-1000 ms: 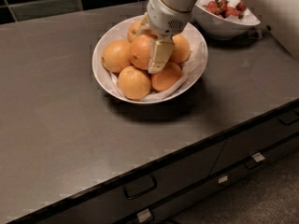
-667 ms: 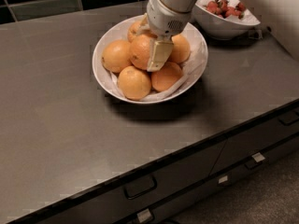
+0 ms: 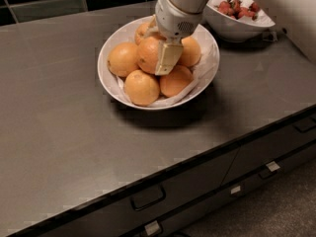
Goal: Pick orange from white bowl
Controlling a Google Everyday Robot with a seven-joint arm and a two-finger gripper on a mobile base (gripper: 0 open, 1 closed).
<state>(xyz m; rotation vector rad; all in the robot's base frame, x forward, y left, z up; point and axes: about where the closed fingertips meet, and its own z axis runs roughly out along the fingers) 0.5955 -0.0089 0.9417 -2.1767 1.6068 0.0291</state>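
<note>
The white bowl (image 3: 102,78), lined with crumpled white paper, sits on the dark counter at centre back and holds several oranges. The orange (image 3: 147,53) lies on top in the middle of the pile. My gripper (image 3: 154,63) comes down from above onto it. One pale finger (image 3: 168,58) presses against its right side and the other is hidden behind the fruit. The gripper is shut on the orange, which still rests in the bowl. Other oranges lie at the left (image 3: 122,59), the front (image 3: 141,87) and the right (image 3: 190,51).
A deeper white bowl (image 3: 232,31) with red fruit stands just behind and right of the arm. The counter's front edge (image 3: 197,157) runs diagonally, with drawers and handles (image 3: 148,197) below. A dark tiled wall lies behind, and a pale wall at the far right.
</note>
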